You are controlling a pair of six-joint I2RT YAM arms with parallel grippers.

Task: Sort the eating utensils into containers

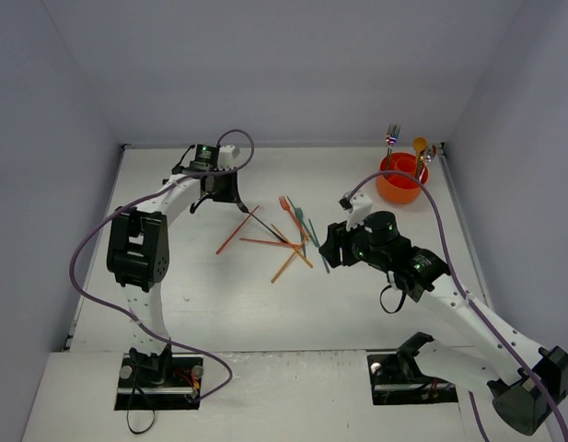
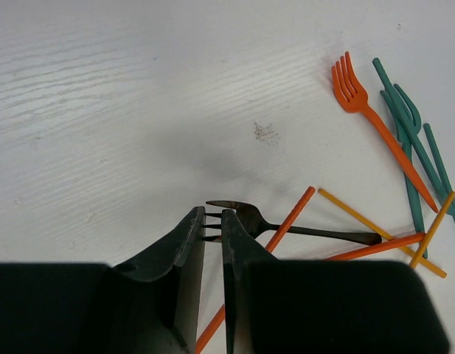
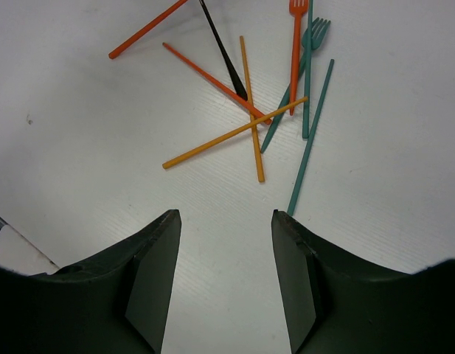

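Where the loose utensils lie scattered mid-tabletop (image 1: 173, 304), the left fingers (image 2: 189, 240) are clenched on the tines of a dark fork (image 2: 286, 225). Its handle runs out to the right and crosses an orange stick (image 2: 290, 217) near the edge of the pile. Beyond it lie an orange fork (image 2: 356, 92) and a teal fork (image 2: 408, 122), their handles overlapping, with a yellow stick (image 2: 360, 221) and a red-orange stick (image 2: 374, 247) crossed beside the dark handle's end.

The right fingers (image 3: 155, 258) stand half open, grasping nothing, just on the near side of the same pile. In that wrist view, two yellow sticks (image 3: 227, 136) cross each other and a teal stick (image 3: 310, 140) lies alongside the forks.

At the far right corner stands the orange cup (image 1: 394, 191), well apart from the pile. A metallic fork (image 1: 392, 136) and a gold spoon (image 1: 420, 145) stand upright in it; which compartments they occupy cannot be told.
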